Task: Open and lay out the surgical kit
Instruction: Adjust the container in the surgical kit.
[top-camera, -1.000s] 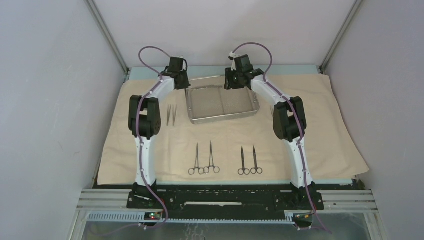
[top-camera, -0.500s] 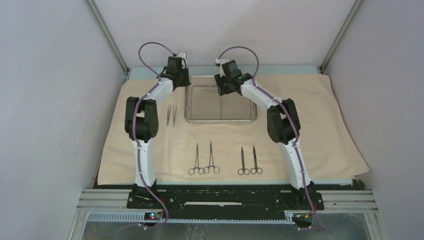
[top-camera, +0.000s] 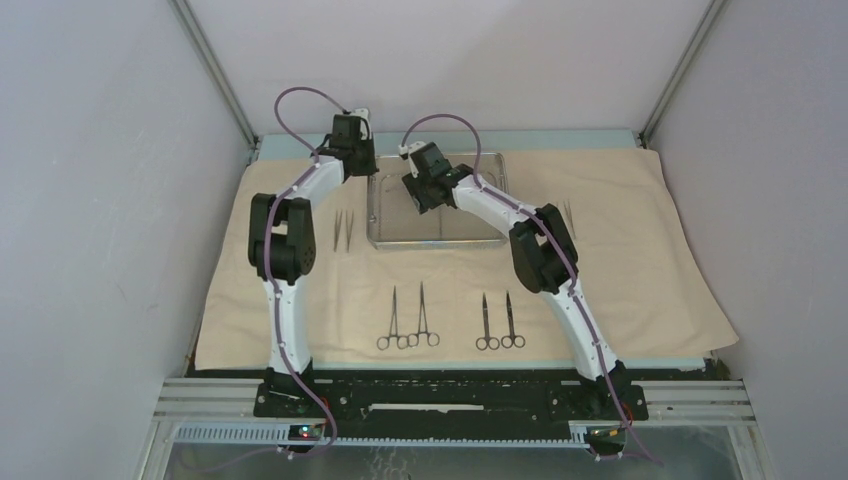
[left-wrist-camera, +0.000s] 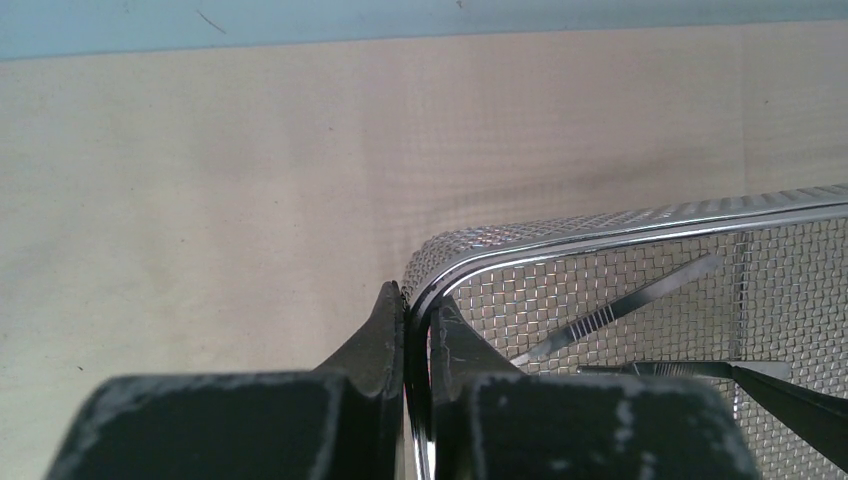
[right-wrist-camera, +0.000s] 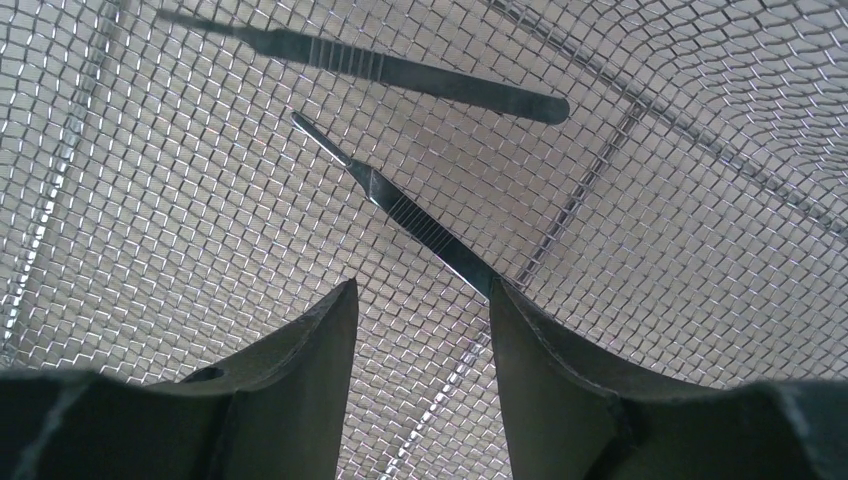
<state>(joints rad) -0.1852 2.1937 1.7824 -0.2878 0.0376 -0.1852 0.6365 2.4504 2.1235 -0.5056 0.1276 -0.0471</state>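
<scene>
The beige cloth wrap (top-camera: 640, 260) lies spread over the table. The steel mesh tray (top-camera: 400, 228) stands at the back middle. My left gripper (top-camera: 362, 165) is shut on the tray's rim (left-wrist-camera: 560, 232) at its far left corner, as the left wrist view (left-wrist-camera: 418, 318) shows. My right gripper (top-camera: 425, 192) hangs open over the tray's left half, close above the mesh (right-wrist-camera: 200, 230). Two slim ribbed steel instruments (right-wrist-camera: 420, 215) (right-wrist-camera: 400, 68) lie in the tray just ahead of its open fingertips (right-wrist-camera: 420, 300). Four ring-handled clamps and scissors (top-camera: 410, 318) (top-camera: 498, 322) lie in pairs near the front.
A pair of tweezers (top-camera: 343, 230) lies on the cloth left of the tray. Another slim steel piece (top-camera: 568, 212) lies right of my right arm. Grey walls close in both sides and the back.
My right gripper has moved a little left over the tray, from just right of its middle to its left half. The tray, tilted a second ago, now lies flat. My left gripper keeps its hold.
</scene>
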